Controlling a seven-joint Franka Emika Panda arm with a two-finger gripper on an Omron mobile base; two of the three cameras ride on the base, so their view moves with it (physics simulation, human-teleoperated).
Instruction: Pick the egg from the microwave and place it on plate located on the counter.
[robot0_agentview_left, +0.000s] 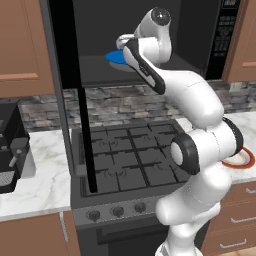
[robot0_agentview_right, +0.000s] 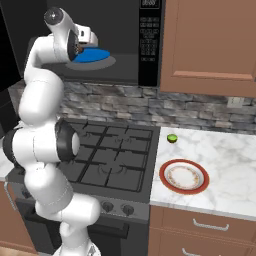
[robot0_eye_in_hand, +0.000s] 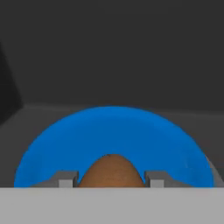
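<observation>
Egg: we log a small brown rounded egg (robot0_eye_in_hand: 112, 171) at the bottom centre of the hand view, resting on a bright blue round plate (robot0_eye_in_hand: 113, 131) inside the microwave.
Microwave: big black box-shaped oven (robot0_agentview_right: 150, 45) across the top of both base views, its tall black door (robot0_agentview_left: 75, 100) hanging open at the left of the left base view.
Gripper: the white arm's two-finger gripper (robot0_eye_in_hand: 112, 178) sits low over the blue plate, one grey fingertip on each side of the egg. We judge the jaws parted about egg-wide; whether the pads touch the shell, we cannot tell.
Destination: flat round red-rimmed plate (robot0_agentview_right: 184, 176) on the white marble counter (robot0_agentview_right: 225, 160), lower right of the right base view, near a small green lime-like ball (robot0_agentview_right: 172, 138).
Stage, as we judge it: the grasp is about to close.
Risks: the round shell may squirt out of an off-centre pinch and roll off the blue plate; a careless withdrawal could clip the cavity edge or door; carrying over the gas stove (robot0_agentview_right: 120, 155), a weak hold would drop the egg.
</observation>
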